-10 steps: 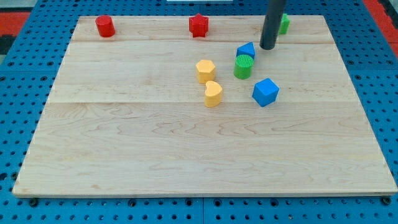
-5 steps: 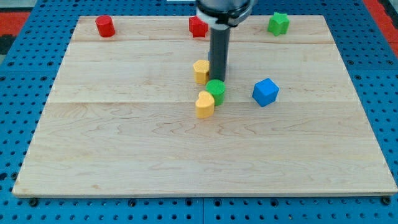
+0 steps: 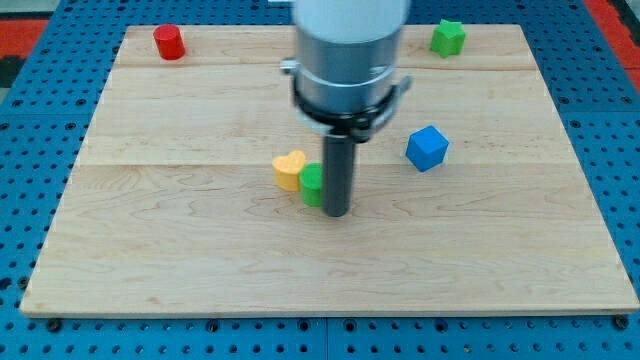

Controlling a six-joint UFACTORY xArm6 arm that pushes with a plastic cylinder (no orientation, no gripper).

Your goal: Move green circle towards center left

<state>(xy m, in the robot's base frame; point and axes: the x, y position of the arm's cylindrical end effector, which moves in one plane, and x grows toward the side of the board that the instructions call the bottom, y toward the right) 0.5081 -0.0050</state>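
The green circle (image 3: 311, 184) is a small green cylinder near the board's middle, partly hidden by my rod. My tip (image 3: 337, 213) rests on the board right against the green circle's right side. A yellow heart-shaped block (image 3: 289, 169) touches the green circle on its upper left. The arm's wide grey body hides the board's top middle.
A blue cube (image 3: 427, 147) lies to the right of my rod. A red cylinder (image 3: 168, 41) sits at the top left and a green star-like block (image 3: 448, 37) at the top right. The wooden board (image 3: 150, 240) lies on a blue pegboard.
My rod has moved down and left, pushing the green circle and the yellow heart down-left. The arm's body now hides the red star, the other yellow block and the other blue block.
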